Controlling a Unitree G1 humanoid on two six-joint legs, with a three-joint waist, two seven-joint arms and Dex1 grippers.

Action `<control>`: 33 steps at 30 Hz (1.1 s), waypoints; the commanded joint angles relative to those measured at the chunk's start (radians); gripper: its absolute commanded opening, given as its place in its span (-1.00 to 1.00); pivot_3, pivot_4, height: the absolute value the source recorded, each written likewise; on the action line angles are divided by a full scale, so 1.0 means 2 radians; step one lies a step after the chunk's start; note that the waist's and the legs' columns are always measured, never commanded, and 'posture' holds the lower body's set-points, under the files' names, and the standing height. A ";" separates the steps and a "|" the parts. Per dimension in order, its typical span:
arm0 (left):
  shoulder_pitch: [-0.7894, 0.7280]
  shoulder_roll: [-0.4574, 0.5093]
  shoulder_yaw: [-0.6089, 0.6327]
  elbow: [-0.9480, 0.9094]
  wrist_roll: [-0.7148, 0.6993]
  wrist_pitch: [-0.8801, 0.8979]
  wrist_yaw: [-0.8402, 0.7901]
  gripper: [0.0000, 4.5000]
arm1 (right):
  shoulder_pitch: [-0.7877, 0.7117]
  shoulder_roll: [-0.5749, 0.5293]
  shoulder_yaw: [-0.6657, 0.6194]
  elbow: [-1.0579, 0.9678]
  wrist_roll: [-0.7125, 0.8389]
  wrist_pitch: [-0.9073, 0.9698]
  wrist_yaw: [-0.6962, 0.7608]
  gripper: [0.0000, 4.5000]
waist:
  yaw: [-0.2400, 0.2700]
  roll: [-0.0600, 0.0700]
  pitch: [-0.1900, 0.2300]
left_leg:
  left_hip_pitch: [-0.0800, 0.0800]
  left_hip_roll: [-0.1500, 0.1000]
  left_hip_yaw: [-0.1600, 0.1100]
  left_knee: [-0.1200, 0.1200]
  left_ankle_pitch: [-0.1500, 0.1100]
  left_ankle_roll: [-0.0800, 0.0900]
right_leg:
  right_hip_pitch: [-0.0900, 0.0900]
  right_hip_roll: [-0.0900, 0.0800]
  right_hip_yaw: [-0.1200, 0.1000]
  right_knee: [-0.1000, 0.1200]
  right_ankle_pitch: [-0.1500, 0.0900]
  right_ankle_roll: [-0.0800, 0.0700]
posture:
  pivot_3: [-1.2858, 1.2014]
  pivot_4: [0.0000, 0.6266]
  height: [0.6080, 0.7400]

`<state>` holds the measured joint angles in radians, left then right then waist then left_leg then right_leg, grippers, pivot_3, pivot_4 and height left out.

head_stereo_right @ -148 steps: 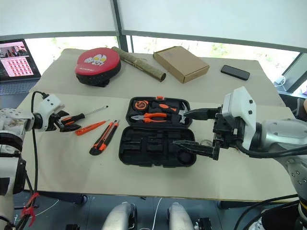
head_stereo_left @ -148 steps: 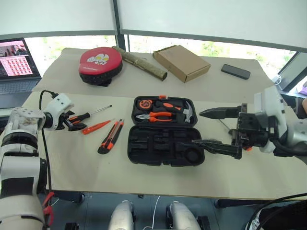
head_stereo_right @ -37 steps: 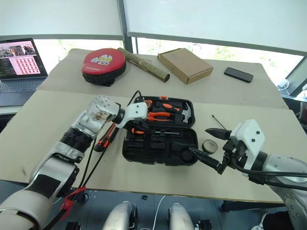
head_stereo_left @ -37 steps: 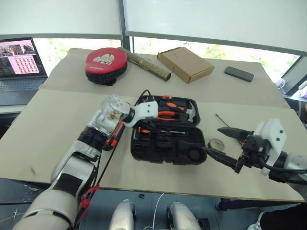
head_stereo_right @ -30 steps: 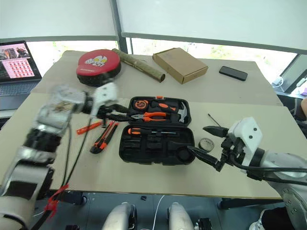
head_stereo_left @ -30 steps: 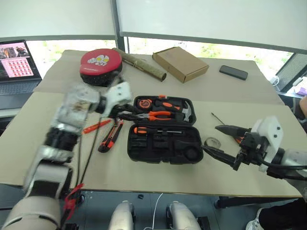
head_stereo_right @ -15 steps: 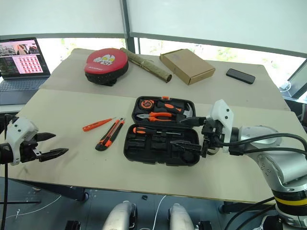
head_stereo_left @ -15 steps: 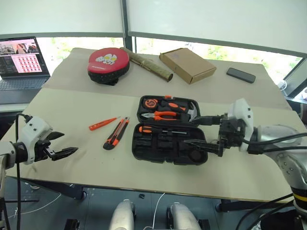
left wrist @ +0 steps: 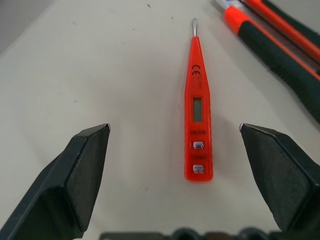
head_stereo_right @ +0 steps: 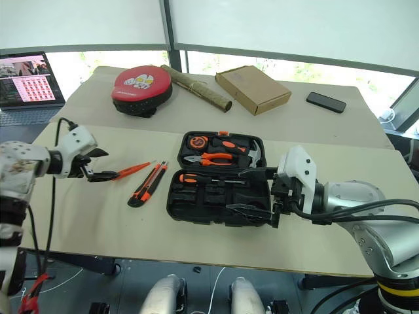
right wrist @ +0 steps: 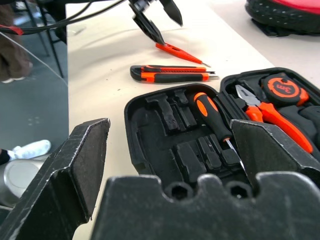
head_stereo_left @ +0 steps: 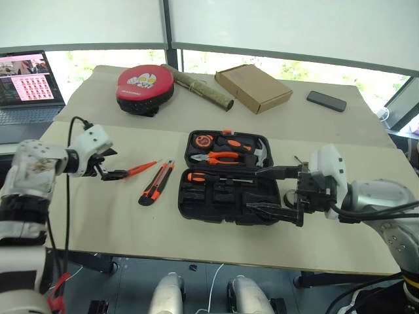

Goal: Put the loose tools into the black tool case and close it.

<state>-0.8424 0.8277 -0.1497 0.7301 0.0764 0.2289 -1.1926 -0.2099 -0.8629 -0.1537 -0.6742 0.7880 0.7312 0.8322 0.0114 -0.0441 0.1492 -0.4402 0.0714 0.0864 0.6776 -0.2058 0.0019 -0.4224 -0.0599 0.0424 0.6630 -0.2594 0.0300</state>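
The black tool case [head_stereo_left: 196, 208] lies open mid-table, with one orange-and-black screwdriver [head_stereo_left: 215, 177] in a recess. A slim all-orange screwdriver [left wrist: 198, 110] lies on the table to its left. My left gripper [head_stereo_left: 121, 163] hovers open just short of it, handle end between the spread fingers, not touching. The orange-black utility knife [head_stereo_left: 156, 183] lies between that screwdriver and the case. My right gripper [head_stereo_left: 252, 190] stands open over the case's right end, holding nothing. The tape roll is hidden.
Pliers [head_stereo_left: 219, 157], a tape measure [head_stereo_left: 199, 140] and a hammer sit in the case's far half. At the back are a red-topped round pad [head_stereo_left: 145, 88], a rolled mat [head_stereo_left: 200, 86], a cardboard box [head_stereo_left: 253, 87] and a phone [head_stereo_left: 326, 100]. A laptop [head_stereo_left: 26, 85] stands far left.
My left gripper left the case, swung out past the table's left front, and now sits at the slim orange screwdriver. My right gripper shifted left over the case's right end.
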 commanded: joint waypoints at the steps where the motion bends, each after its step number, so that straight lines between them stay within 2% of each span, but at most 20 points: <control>1: -0.044 -0.008 -0.012 0.063 0.016 -0.057 -0.006 0.98 | 0.010 -0.003 -0.030 -0.033 0.017 0.010 -0.028 1.00 | -0.001 0.000 0.000 | 0.000 0.000 0.000 0.000 0.000 0.000 | 0.000 0.000 0.000 0.000 0.000 0.000 | 0.03 -0.52 1.00; 5: -0.060 -0.012 0.004 0.063 -0.009 -0.059 -0.034 0.98 | 0.040 -0.011 -0.055 -0.035 0.008 0.011 -0.044 1.00 | -0.002 0.000 0.000 | 0.000 0.000 0.000 0.000 0.000 0.000 | 0.000 0.000 0.000 0.000 0.000 0.000 | 0.03 -0.52 1.00; 7: -0.038 -0.003 0.038 -0.017 -0.069 -0.030 -0.083 0.98 | 0.078 -0.015 -0.096 -0.013 -0.010 0.009 -0.051 1.00 | -0.002 -0.001 0.000 | 0.000 0.000 0.000 0.000 0.000 0.000 | 0.000 0.000 0.000 0.000 0.000 0.000 | 0.03 -0.52 1.00; 10: 0.016 0.019 0.082 -0.179 -0.165 0.078 -0.134 0.98 | 0.136 -0.017 -0.158 0.012 -0.027 0.010 -0.053 1.00 | -0.001 -0.001 0.000 | -0.001 0.000 0.000 0.000 0.000 0.000 | 0.000 0.000 0.000 0.000 0.000 0.000 | 0.03 -0.52 1.00; 13: 0.070 0.033 0.104 -0.326 -0.244 0.178 -0.142 0.98 | 0.182 -0.023 -0.197 0.044 -0.056 -0.003 -0.043 1.00 | -0.002 0.000 0.000 | -0.001 0.000 0.000 0.000 0.000 0.000 | 0.000 -0.001 0.000 0.000 0.000 0.001 | 0.03 -0.52 1.00; 17: 0.107 0.034 0.103 -0.439 -0.298 0.225 -0.134 0.98 | 0.203 -0.041 -0.220 0.126 -0.103 -0.026 -0.029 1.00 | -0.001 0.000 0.000 | 0.001 0.000 0.000 0.000 0.000 0.000 | 0.001 0.000 0.000 0.000 0.000 0.001 | 0.03 -0.52 1.00; 20: 0.110 0.024 0.097 -0.482 -0.327 0.245 -0.123 0.98 | 0.186 -0.055 -0.205 0.201 -0.134 -0.042 -0.027 1.00 | -0.002 0.000 0.000 | 0.001 0.000 0.000 0.000 0.001 0.000 | 0.001 0.000 0.001 0.000 0.000 0.001 | 0.03 -0.52 1.00; 24: 0.107 0.020 0.086 -0.489 -0.333 0.246 -0.116 0.98 | 0.152 -0.061 -0.151 0.266 -0.174 -0.071 -0.020 1.00 | -0.005 0.001 0.000 | 0.002 0.000 -0.001 0.000 0.001 0.000 | 0.001 0.000 0.001 0.000 0.000 0.001 | 0.03 -0.52 1.00; 33: 0.097 0.015 0.070 -0.494 -0.338 0.238 -0.100 0.98 | 0.013 -0.027 -0.053 0.410 -0.219 -0.080 -0.024 1.00 | -0.012 0.001 0.000 | 0.001 -0.001 -0.001 0.000 0.001 0.000 | 0.001 0.000 0.002 0.000 0.000 0.001 | 0.03 -0.52 1.00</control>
<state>-0.6269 0.8539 -0.0198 -0.2293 -0.5860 0.7207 -1.3996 -0.1583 -0.9121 -0.2659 0.1140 0.3707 0.5913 0.7836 -0.0135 -0.0413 0.1497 -0.4376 0.0698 0.0853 0.6768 -0.2046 0.0024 -0.4208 -0.0592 0.0465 0.6631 -0.2600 0.0313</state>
